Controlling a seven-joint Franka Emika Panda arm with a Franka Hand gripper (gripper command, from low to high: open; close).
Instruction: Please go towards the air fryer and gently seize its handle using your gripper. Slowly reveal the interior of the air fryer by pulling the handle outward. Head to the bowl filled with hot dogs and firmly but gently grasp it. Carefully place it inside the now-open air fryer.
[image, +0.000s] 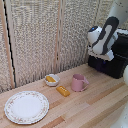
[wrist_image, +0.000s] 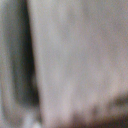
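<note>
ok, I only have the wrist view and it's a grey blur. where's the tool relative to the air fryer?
Observer: Exterior view shows the arm's white wrist right in front of the air fryer, at its upper part. The tool itself isn't visible there.
Operator: Drawer open?
Observer: Can't tell; the arm covers that part of the fryer.
Operator: Where's the bowl?
Observer: The bowl sits on the wooden table, toward the exterior view's left of the fryer, with the hot dogs in it.
Operator: Anything near it?
Observer: A pink mug stands between bowl and fryer, and an orange-yellow stick lies in front of the bowl.
</note>
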